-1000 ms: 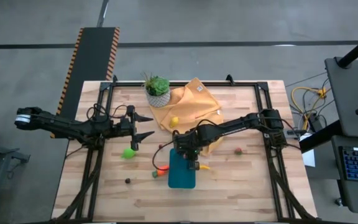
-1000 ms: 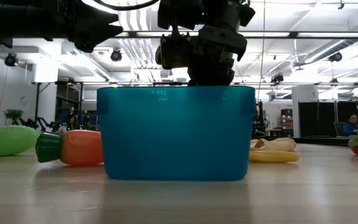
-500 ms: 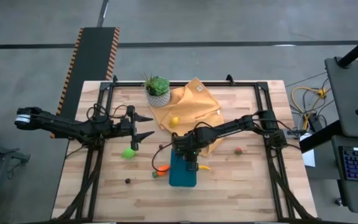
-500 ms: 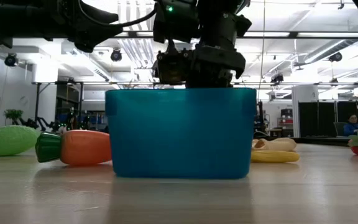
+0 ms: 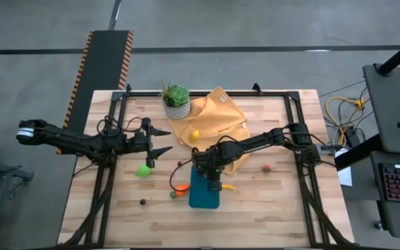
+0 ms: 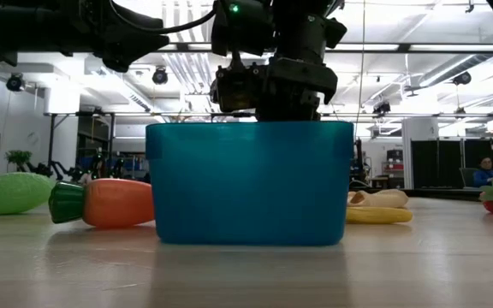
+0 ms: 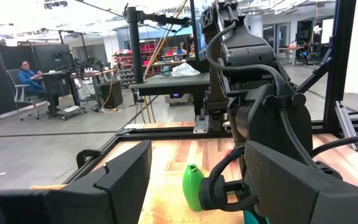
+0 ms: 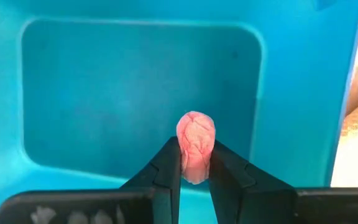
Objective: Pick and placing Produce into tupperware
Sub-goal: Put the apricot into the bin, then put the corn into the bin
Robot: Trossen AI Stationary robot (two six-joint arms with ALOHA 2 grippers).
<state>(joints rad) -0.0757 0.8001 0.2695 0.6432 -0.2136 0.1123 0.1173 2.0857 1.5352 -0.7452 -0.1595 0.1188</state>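
Teal-blue rectangular plastic container: stands on the wooden tabletop toward the near edge, long axis running from near edge to far edge; bare wood lies open on its near and right sides. Right gripper: hangs over the container's far end, fingers narrowed on a small pink wrinkled toy fruit; only the right wrist view shows this piece, held above the container's bare floor. Orange toy carrot with green top: lies on its side just beside the container's left wall, green end pointing away from it. Yellow toy banana: lies flat at the container's right. Lime-green toy fruit: on the wood, well apart to the left. Left gripper: hovers above the tabletop's left part, fingers spread wide, empty. Mustard-yellow cloth: at the far side, carrying a small yellow toy fruit. Small red toy fruit: right of the container, apart.
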